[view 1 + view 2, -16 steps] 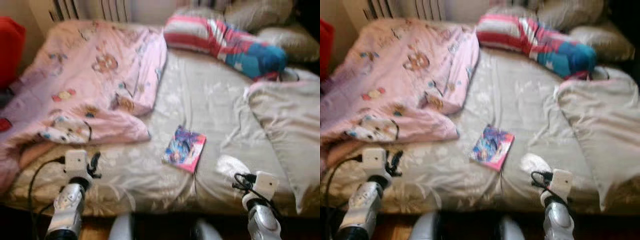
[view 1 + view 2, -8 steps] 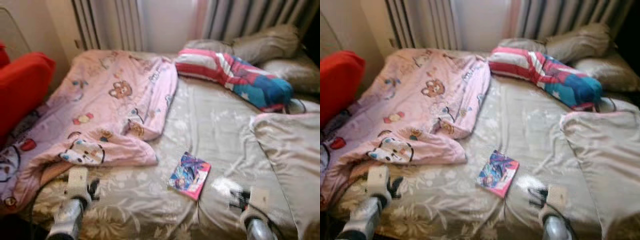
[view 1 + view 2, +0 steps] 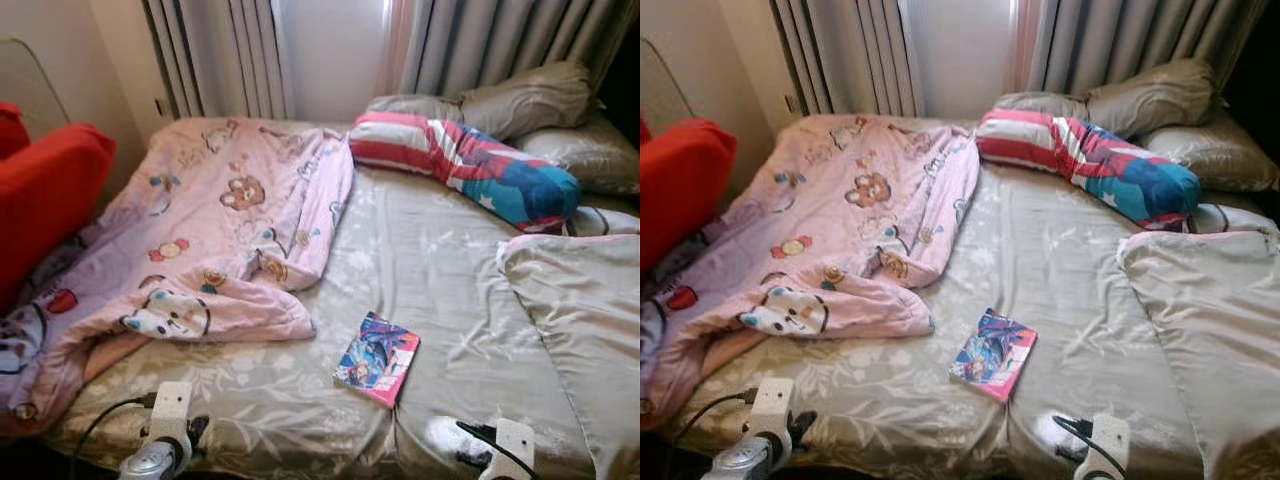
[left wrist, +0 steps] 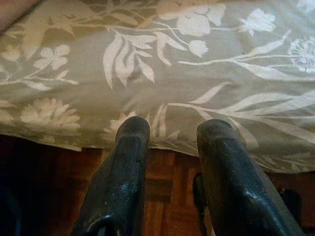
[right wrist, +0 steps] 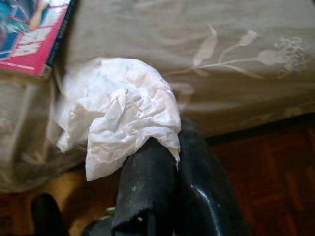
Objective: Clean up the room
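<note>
While right hand pinches tissue, left hand spread over floral bedsheet.

Crumpled white tissue — pinched in right gripper

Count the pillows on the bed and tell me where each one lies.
4 for certain. A striped pillow lies across the head of the bed; two beige pillows sit behind it by the curtains; a large beige pillow lies along the right edge. Another may hide behind the striped one.
</note>
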{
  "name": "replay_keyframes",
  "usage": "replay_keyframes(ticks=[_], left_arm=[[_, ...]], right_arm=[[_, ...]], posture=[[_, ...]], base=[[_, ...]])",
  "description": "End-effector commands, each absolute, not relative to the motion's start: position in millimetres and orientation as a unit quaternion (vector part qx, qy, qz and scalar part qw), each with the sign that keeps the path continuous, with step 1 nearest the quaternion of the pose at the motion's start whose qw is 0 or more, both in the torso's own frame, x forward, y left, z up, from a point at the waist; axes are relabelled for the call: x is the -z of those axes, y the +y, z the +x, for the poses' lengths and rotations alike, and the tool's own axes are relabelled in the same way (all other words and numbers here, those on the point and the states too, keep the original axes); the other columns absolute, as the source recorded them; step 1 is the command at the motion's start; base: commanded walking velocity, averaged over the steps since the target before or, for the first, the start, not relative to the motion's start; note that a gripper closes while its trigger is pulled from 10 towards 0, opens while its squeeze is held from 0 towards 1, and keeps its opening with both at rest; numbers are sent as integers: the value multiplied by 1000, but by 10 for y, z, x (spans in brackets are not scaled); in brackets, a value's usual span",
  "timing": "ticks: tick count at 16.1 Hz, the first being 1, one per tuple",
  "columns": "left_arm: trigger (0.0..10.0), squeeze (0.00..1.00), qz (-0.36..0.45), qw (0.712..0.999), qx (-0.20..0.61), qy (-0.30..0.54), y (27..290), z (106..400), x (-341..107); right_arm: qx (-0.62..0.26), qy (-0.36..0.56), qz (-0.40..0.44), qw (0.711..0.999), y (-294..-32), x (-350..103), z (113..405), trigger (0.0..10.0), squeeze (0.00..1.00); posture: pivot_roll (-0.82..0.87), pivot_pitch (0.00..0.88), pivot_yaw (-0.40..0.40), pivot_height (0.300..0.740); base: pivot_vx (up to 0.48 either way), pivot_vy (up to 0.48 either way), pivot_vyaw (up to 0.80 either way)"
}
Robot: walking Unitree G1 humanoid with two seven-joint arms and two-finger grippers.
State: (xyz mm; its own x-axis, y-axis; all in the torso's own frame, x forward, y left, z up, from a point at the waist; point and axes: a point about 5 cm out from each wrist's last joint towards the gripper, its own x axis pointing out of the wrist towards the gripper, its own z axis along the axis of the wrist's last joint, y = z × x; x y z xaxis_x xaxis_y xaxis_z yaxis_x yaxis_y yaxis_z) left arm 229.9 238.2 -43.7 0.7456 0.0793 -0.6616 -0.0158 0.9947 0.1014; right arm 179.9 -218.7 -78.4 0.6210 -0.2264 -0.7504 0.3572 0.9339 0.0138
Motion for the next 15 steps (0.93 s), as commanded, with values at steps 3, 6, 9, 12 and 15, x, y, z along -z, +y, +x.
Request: replay_keyframes(ticks=[3, 6, 9, 12, 15], left_arm=[[10000, 0, 44, 923, -27, 380, 2379, 2206, 509], [10000, 0, 39, 921, -24, 387, 2303, 2178, 549], [10000, 0, 36, 920, -29, 390, 2298, 2156, 565], [10000, 0, 39, 919, -28, 392, 2296, 2133, 579], [10000, 0, 42, 916, -26, 398, 2290, 2113, 595]], right_arm=[[167, 410, 86, 892, -2179, 795, 1788, 10000, 0], [164, 423, 73, 888, -2195, 822, 1728, 10000, 0], [152, 418, 70, 893, -2151, 811, 1767, 10000, 0], [152, 416, 80, 893, -2144, 809, 1774, 10000, 0], [154, 417, 85, 892, -2153, 813, 1763, 10000, 0]], posture=[[117, 0, 7, 740], [134, 0, -6, 740], [145, 0, -11, 740], [144, 0, -10, 740], [140, 0, -10, 740]], base=[[0, 0, 0], [0, 0, 0], [0, 0, 648], [0, 0, 0], [0, 0, 0]])
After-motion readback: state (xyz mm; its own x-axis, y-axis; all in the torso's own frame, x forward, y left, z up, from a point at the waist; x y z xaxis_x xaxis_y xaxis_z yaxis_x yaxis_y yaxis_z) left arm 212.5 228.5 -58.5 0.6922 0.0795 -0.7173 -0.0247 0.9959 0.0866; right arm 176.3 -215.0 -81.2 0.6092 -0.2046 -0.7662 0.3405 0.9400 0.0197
